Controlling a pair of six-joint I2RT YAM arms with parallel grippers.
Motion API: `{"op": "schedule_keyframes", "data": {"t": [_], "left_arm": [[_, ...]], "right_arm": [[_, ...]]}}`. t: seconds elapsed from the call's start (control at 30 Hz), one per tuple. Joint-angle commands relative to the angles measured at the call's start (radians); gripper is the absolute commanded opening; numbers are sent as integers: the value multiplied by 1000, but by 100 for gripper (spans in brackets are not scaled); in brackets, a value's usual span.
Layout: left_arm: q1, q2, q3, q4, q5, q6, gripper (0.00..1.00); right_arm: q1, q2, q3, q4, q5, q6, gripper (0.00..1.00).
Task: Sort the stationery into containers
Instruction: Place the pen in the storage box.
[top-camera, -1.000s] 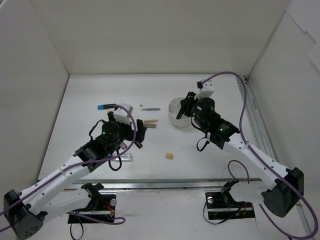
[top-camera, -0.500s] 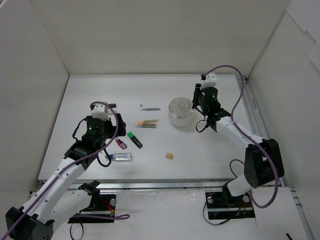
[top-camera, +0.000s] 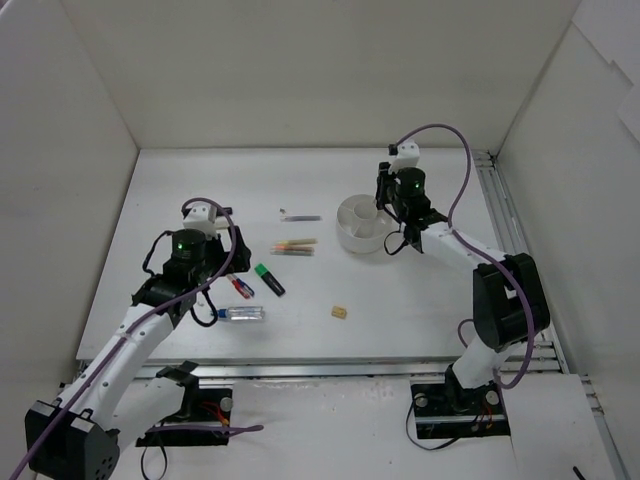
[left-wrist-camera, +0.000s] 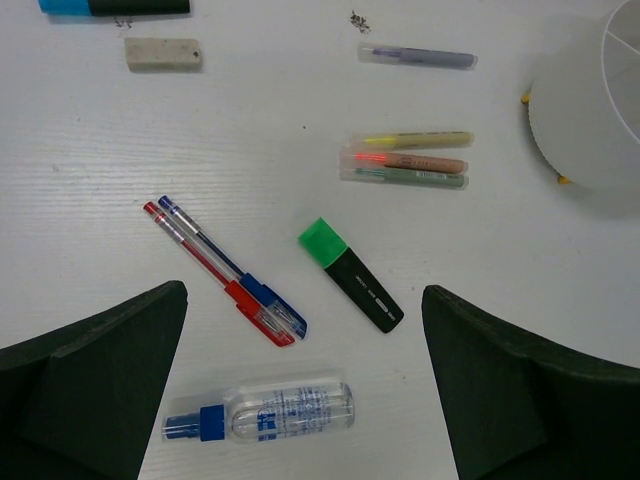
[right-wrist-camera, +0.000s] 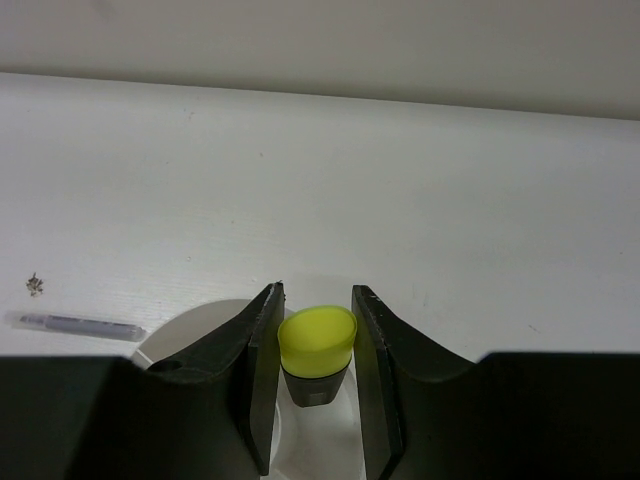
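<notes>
My right gripper (top-camera: 384, 203) hangs over the far side of the round white organizer (top-camera: 352, 238) and is shut on a black highlighter with a yellow cap (right-wrist-camera: 317, 349), cap up, between the fingers (right-wrist-camera: 262, 380). My left gripper (left-wrist-camera: 303, 295) is open and empty, held above the table (top-camera: 218, 267). Below it lie a red and a blue pen (left-wrist-camera: 222, 272), a green-capped highlighter (left-wrist-camera: 351, 275) and a clear blue-capped bottle (left-wrist-camera: 262, 409). Three pastel pencils (left-wrist-camera: 408, 158) and a purple one (left-wrist-camera: 417, 56) lie farther off. A beige eraser (left-wrist-camera: 163, 53) and a blue-capped highlighter (left-wrist-camera: 115, 6) lie at the far left.
A second small eraser (top-camera: 340, 312) lies near the table's front middle. White walls close the table on the left, back and right. A metal rail (top-camera: 505, 235) runs along the right side.
My left gripper has pulled back to the left from over the green highlighter, empty. My right gripper has shifted towards the back of the organizer with the yellow highlighter in it.
</notes>
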Motion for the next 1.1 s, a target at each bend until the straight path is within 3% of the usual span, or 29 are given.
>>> {"op": "schedule_keyframes", "data": {"t": [0.0, 0.23, 0.53, 0.73, 0.83, 0.9, 0.93, 1.07], "left_arm": [[7, -10, 27, 51, 26, 12, 99], [17, -36, 18, 47, 18, 18, 99], [17, -49, 18, 25, 24, 9, 99], [17, -73, 17, 10, 27, -4, 100], [17, -67, 28, -7, 21, -16, 99], [17, -50, 42, -18, 22, -16, 99], [17, -44, 45, -19, 29, -14, 99], [47, 5, 70, 5, 73, -11, 99]], "right_arm": [[-10, 9, 53, 116, 11, -6, 0], [-10, 18, 21, 121, 38, 20, 5], [-11, -39, -33, 119, 54, 57, 47], [-10, -104, -59, 110, 69, 71, 54], [-10, -178, -72, 75, 51, 92, 64], [-10, -215, -68, 1, 34, 106, 83], [-4, -248, -60, -43, 23, 109, 98], [41, -313, -14, -282, 20, 111, 98]]}}
